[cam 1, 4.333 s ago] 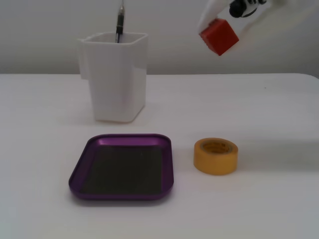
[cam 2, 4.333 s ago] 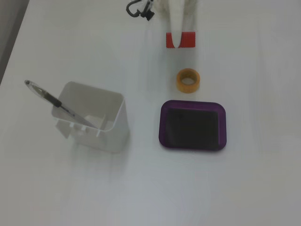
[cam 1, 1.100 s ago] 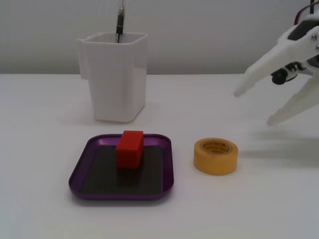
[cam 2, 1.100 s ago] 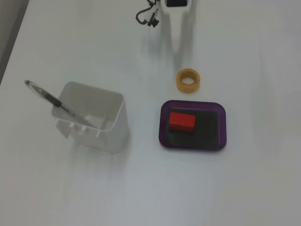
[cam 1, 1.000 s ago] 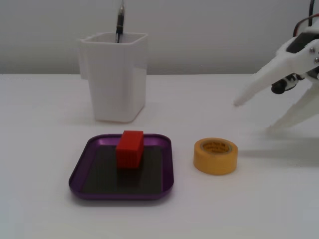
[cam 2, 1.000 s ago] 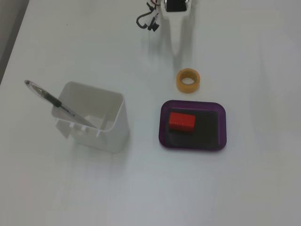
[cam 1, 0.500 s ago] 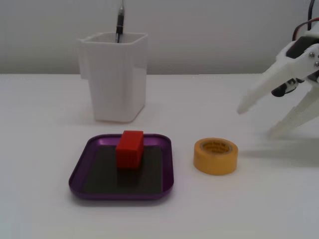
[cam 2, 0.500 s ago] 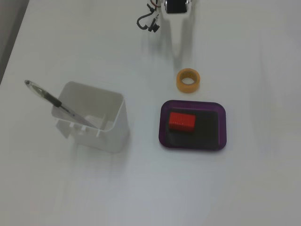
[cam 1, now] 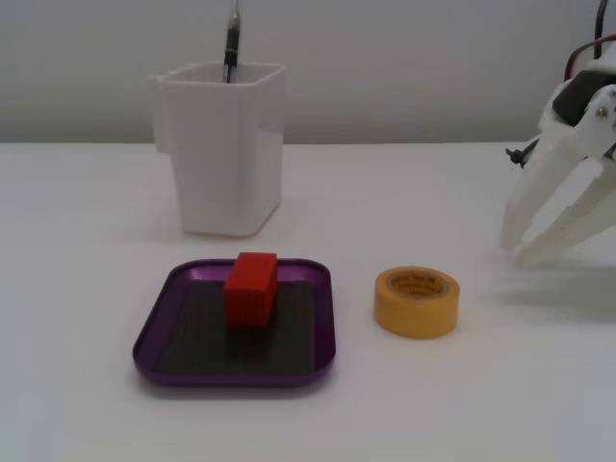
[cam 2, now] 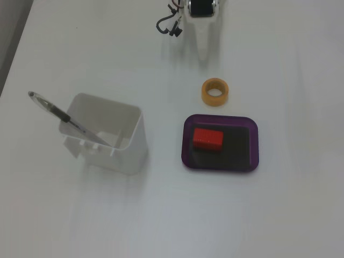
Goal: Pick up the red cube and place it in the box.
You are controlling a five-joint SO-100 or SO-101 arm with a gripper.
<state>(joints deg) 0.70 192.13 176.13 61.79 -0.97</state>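
gripper (cam 1: 513,248) narrowed, red cube (cam 1: 251,286) mid box (cam 1: 325,318)

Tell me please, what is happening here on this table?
A small robot arm has a red cube to put in a purple box. The cube already lies inside it, toward one side, and nothing touches it. The pincer is empty, nearly closed, and hangs low over the table far from the box, beyond a yellow tape roll. A white cup holding a pen stands apart, untouched.
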